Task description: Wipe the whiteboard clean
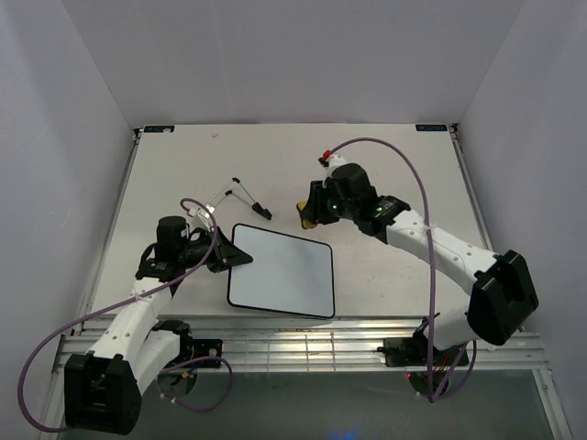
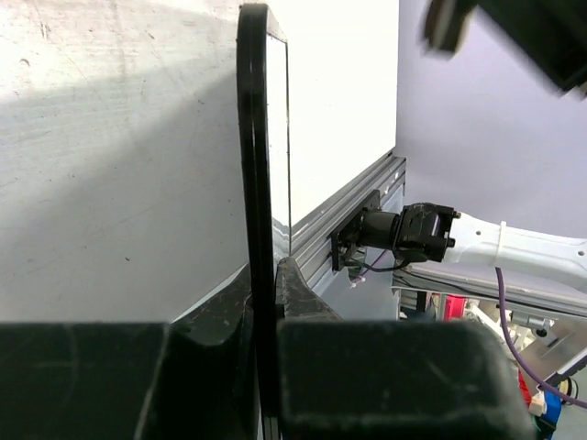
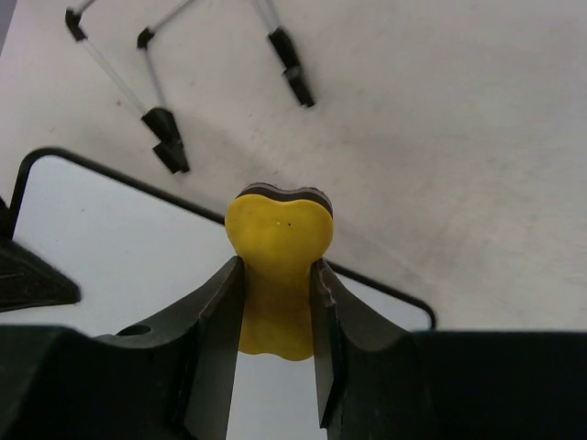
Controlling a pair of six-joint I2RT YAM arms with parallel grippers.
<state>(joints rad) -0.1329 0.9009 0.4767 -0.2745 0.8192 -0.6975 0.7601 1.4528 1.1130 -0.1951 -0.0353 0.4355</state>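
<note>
The whiteboard [image 1: 280,269] is held up off the table, with a plain white face and a thin black frame; I see no writing on it. My left gripper [image 1: 231,255] is shut on its left edge. In the left wrist view the board's frame [image 2: 252,137] stands edge-on, pinched at my left gripper [image 2: 268,284]. My right gripper [image 1: 310,218] hovers by the board's far right corner, shut on a yellow bone-shaped eraser [image 3: 278,243]. In the right wrist view the eraser's dark pad end points away from my right gripper [image 3: 275,275], over the board's far edge [image 3: 119,247].
A folded wire stand with black tips [image 1: 240,195] lies just beyond the board, and shows as black-tipped legs [image 3: 170,151] in the right wrist view. An aluminium rail [image 1: 303,348] runs along the table's near edge. White walls close in both sides.
</note>
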